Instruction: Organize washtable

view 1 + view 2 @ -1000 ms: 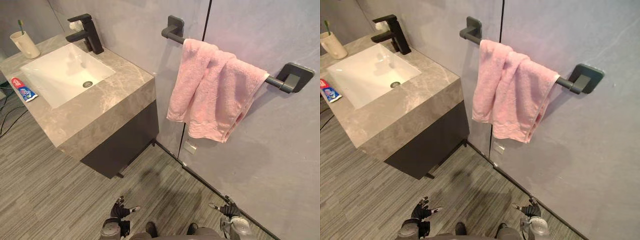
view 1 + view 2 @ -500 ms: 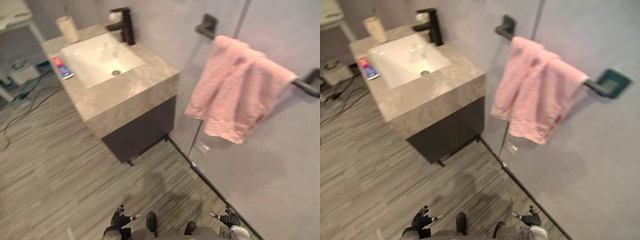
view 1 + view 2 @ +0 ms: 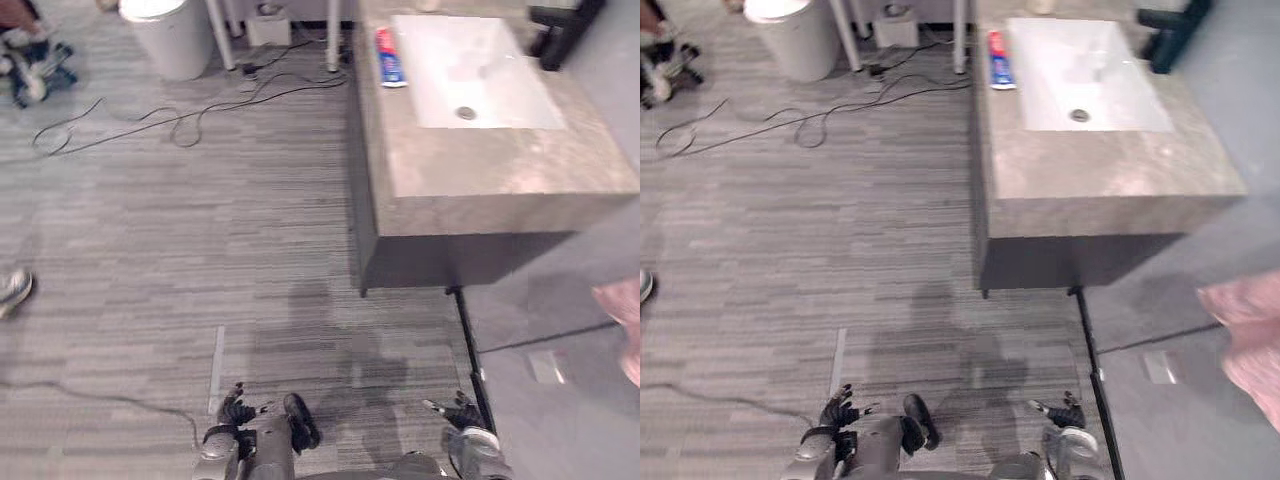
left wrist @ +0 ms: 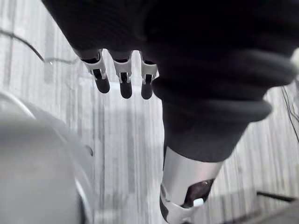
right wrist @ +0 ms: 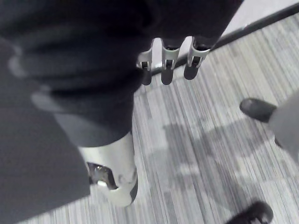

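Observation:
The grey stone washtable (image 3: pixel 480 170) stands at the upper right with its white basin (image 3: pixel 470 70). A red, white and blue toothpaste tube (image 3: pixel 388 56) lies on the stone beside the basin. The black faucet (image 3: pixel 560 25) is at the far corner. A fold of the pink towel (image 3: pixel 1245 340) hangs at the right edge. My left hand (image 3: pixel 235 410) and right hand (image 3: pixel 458 410) hang low over the floor, far from the washtable. Both are open with relaxed fingers (image 4: pixel 124 86) (image 5: pixel 168 70) and hold nothing.
A white bin (image 3: pixel 165 35) stands at the upper left next to white table legs (image 3: pixel 215 30). Loose cables (image 3: pixel 180 115) run across the grey plank floor left of the washtable. A person's shoe (image 3: pixel 12 290) shows at the left edge. The wall's base strip (image 3: pixel 470 340) runs at the right.
The whole view has swung to the left, so the washtable and towel now sit at the right. The things themselves have not moved, and both hands stay low and empty.

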{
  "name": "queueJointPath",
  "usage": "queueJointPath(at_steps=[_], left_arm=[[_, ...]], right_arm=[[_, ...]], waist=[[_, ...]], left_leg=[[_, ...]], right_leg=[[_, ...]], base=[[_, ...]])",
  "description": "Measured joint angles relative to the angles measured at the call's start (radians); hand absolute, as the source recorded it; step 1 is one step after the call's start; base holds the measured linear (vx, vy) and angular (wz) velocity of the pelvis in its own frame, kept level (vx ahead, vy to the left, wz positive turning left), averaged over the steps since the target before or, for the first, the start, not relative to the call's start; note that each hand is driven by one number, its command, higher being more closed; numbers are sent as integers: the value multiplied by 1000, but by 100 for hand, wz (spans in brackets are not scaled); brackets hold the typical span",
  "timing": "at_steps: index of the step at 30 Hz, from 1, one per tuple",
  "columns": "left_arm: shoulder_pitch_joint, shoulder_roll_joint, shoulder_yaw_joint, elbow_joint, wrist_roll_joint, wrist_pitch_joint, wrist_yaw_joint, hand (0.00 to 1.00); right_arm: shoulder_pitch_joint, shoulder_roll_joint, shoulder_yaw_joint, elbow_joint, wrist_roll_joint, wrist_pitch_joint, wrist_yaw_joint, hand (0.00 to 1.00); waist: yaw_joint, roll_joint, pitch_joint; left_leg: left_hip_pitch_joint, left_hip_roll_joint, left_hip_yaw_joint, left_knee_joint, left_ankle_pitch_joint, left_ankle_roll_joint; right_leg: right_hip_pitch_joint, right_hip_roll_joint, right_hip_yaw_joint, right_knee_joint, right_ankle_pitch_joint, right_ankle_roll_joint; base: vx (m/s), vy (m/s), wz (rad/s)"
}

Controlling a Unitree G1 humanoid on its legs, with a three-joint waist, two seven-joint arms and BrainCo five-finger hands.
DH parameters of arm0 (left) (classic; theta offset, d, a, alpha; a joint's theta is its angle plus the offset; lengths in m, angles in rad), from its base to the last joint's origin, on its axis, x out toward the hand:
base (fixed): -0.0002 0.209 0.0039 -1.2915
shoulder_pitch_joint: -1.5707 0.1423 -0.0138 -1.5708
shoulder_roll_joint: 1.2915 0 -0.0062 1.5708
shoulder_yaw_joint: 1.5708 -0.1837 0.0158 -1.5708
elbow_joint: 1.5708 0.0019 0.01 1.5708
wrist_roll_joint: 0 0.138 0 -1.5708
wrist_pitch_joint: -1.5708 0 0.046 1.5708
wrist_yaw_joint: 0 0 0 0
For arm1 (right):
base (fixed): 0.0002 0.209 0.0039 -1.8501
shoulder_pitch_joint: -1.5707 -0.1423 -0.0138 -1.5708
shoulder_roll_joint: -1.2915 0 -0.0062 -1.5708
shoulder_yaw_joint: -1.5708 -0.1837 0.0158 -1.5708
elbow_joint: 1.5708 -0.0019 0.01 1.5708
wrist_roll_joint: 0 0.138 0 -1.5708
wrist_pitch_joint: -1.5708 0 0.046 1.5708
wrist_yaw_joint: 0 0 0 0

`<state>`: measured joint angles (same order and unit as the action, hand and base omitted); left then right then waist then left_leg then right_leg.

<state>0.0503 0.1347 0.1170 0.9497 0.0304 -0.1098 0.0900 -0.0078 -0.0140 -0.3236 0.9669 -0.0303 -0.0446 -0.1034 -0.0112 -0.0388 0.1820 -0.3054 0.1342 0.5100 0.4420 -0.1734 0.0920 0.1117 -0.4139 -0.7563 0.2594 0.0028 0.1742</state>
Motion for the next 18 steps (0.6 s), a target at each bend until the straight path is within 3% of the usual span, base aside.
queueJointPath(at_steps=[1, 2, 3, 4, 5, 6, 8, 11, 14, 17, 18], left_arm=[[10, 13, 6, 1, 0, 1, 3, 0], [16, 19, 7, 3, 1, 4, 5, 0], [18, 26, 8, 3, 1, 5, 7, 0], [25, 41, 9, 3, 2, 7, 8, 0], [33, 45, 9, 3, 2, 8, 8, 0], [49, 39, 10, 3, 2, 10, 7, 0], [65, 25, 10, 7, 0, 13, 8, 0], [59, -4, 9, 19, 0, 14, 4, 0], [49, -2, 12, 22, -1, 14, 4, 0], [49, -26, 84, 21, -1, 11, 4, 0], [56, -37, 116, 20, -2, 12, 4, 0]], right_arm=[[-7, -4, 27, -1, -1, 5, 1, 0], [-14, -2, 29, -3, -2, 5, 1, 0], [-19, -2, 31, -2, -2, 5, 1, 0], [-25, -8, 44, -3, -1, 5, 0, 0], [-23, -15, 58, -3, 0, 4, 2, 0], [-17, -19, 69, -4, 1, 4, 3, 0], [-16, -24, 95, -5, 4, 4, 5, 0], [-4, -32, 97, -14, 31, -6, 12, 0], [30, -50, 91, -25, 32, -20, 11, 0], [86, -43, 84, -41, 44, -19, 16, 0], [99, -41, 85, -60, 47, -18, 20, 0]], waist=[[20, 12, 8], [25, 22, 16], [24, 11, 18], [23, 8, 35], [19, 6, 44], [9, 1, 48], [-7, 2, 60], [-29, 16, 78], [-38, 12, 78], [-54, 6, 79], [-58, 4, 76]], left_leg=[[8, -10, -15, 12, -40, 5], [17, -27, -21, 3, -47, 4], [33, -45, -31, -20, -50, -1], [74, -84, -47, -77, -44, -5], [109, -113, -57, -116, -42, -7], [151, -151, -71, -172, -45, -3], [201, -177, -73, -233, -44, -3], [236, -179, -108, -281, -36, -16], [303, -203, -154, -347, -22, -39], [362, -214, -175, -333, -42, -47], [369, -205, -173, -291, -59, -68]], right_leg=[[-38, -38, 61, 107, -5, -39], [-86, -46, 167, 193, -57, -122], [-109, -35, 234, 235, -90, -123], [-155, 12, 374, 310, -157, -99], [-184, 45, 445, 354, -199, -90], [-226, 80, 469, 396, -245, -95], [-293, 137, 448, 392, -279, -99], [-399, 228, 428, 259, -273, -93], [-434, 274, 503, 131, -173, -98], [-428, 273, 543, 228, -178, -110], [-428, 294, 535, 249, -184, -122]], base=[[21, 279, 20], [10, 262, 25], [18, 222, 34], [22, 172, 34], [25, 189, 38], [30, 128, 29], [69, 70, 25], [124, 37, 39], [264, 0, 69], [405, -96, 74], [462, -115, 31]])
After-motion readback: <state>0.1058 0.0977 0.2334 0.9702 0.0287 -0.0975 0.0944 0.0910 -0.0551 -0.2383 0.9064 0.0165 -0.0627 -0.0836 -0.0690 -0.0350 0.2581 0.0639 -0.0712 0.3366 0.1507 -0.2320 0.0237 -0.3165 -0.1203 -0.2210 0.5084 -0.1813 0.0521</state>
